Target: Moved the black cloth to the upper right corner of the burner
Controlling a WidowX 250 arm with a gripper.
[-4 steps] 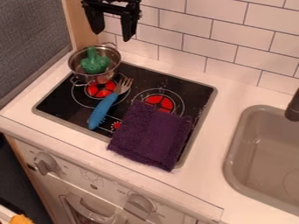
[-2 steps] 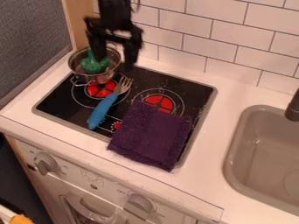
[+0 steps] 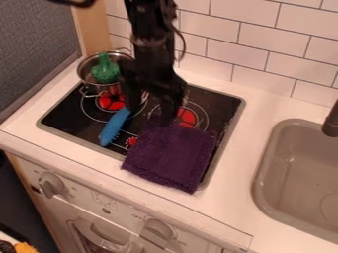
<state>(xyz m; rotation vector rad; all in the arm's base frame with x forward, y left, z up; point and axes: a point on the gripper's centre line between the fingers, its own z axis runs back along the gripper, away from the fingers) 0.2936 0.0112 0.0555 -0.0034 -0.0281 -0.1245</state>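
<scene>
Lowered over the stove, the wide-open hand seemingly approaches the purple cloth, needing next to pinch its edge.

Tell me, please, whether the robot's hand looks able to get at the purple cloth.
Probably yes: the open hand hangs near the far edge of the purple cloth, and nothing lies on it.
</scene>
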